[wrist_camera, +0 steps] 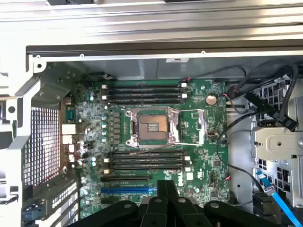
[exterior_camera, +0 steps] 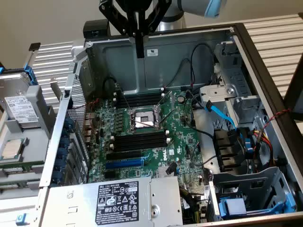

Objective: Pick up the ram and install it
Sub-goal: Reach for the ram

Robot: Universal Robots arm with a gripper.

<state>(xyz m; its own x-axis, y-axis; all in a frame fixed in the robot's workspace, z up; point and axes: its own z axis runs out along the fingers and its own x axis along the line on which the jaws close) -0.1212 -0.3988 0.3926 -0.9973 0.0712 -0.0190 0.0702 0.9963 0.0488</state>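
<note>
exterior view: end effector [exterior_camera: 139,52] clenched by the far rim of the case [exterior_camera: 161,34], open room above the motherboard [exterior_camera: 180,146]

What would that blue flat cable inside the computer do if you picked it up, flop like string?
Probably not like string: the blue cable holds a smooth curve on its own, so it looks springy. It is thin and flat, so likely light. Its ends run in among metal parts, so it might tug back.

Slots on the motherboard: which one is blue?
The slot lying between the power supply and the memory bank nearest it. It alone is blue; the other long slots are black.
</note>
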